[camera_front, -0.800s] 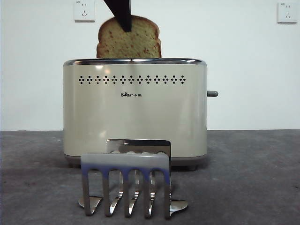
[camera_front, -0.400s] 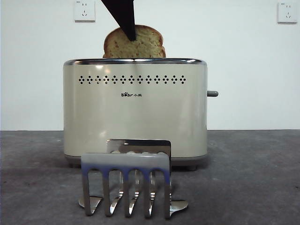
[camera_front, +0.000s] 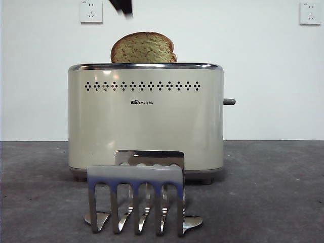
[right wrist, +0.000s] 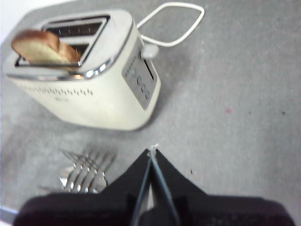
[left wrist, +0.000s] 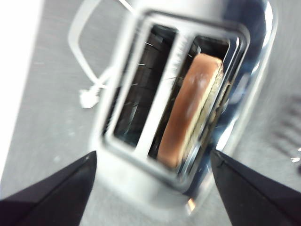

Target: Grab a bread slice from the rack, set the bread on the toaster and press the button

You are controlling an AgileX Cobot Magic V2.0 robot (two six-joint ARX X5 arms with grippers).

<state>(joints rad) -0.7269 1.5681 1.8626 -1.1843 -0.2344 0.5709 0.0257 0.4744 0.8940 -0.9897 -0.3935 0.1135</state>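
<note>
Slice of bread (camera_front: 144, 48) half sunk in toaster (camera_front: 146, 121) (lower part hidden); left end effector (left wrist: 150, 165) released above.

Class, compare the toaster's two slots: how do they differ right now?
In the toaster, one slot holds the bread, standing on edge with its crust poking above the rim; the other slot is dark and empty. Both are long, parallel and chrome-rimmed. The left tool hangs open above them.

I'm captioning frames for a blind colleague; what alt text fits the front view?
A brown-crusted, speckled slice of bread stands half sunk in the top of a boxy cream toaster, its grey lever button still up. A small shiny steel rack stands in front; the left gripper shows only as a dark tip above.
</note>
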